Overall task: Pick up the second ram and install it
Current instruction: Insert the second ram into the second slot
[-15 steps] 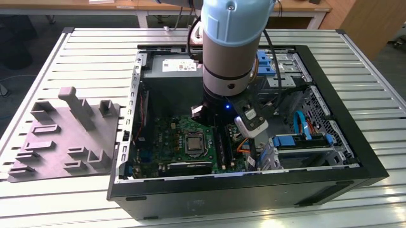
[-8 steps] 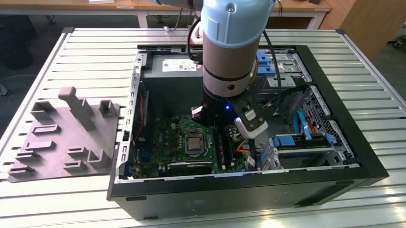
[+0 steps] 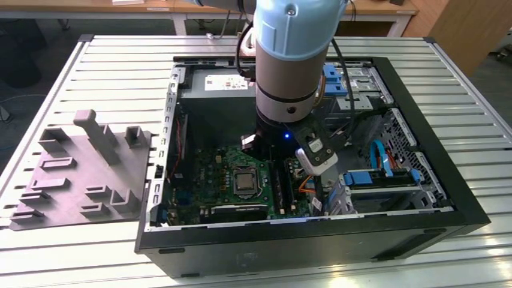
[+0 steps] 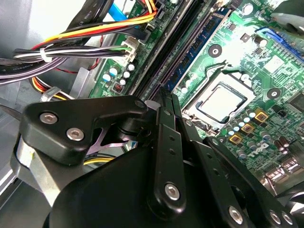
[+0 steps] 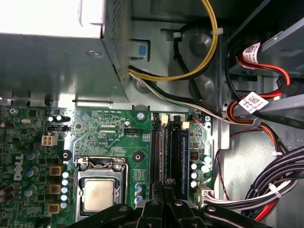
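- The table (image 3: 448, 66) holds an open computer case (image 3: 320, 240). The arm (image 3: 292, 60) reaches down into it.
- The green board (image 5: 104, 128) lies flat inside the case.
- The claw (image 5: 166, 190) sits low over the long black slots (image 5: 159, 152), near the board's edge by the wires (image 5: 280, 185). It looks squeezed together, with nothing in it that I can see.
- The second ram (image 5: 185, 156), I think, is the blue stick standing on its thin edge in a slot just beside the claw tip. I cannot tell if they touch.
- To do this well, I think the push should be straight down, in line with the slot, gentle, and away from the wires.
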`<state>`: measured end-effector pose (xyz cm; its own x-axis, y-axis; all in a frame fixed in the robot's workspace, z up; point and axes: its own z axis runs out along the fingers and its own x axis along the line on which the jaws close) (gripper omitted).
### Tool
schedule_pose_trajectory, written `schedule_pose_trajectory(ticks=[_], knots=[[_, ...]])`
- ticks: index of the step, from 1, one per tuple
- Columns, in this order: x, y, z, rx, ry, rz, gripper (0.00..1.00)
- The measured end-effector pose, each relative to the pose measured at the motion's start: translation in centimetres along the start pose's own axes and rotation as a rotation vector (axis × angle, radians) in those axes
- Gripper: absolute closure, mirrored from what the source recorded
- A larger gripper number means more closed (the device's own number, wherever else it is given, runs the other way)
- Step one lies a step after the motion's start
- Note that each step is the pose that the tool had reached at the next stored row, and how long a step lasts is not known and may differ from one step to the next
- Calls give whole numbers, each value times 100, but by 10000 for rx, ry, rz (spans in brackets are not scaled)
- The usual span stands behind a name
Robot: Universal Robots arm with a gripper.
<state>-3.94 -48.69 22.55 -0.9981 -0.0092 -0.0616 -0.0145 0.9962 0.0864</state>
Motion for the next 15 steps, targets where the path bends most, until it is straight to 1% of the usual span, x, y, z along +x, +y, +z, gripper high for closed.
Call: schedule_pose_trajectory(ticks=[3,8,15], knots=[[1,0,0,27,1,0,88],[1,0,1,35,1,-1,88],[2,-2,20,36,1,3,88]])
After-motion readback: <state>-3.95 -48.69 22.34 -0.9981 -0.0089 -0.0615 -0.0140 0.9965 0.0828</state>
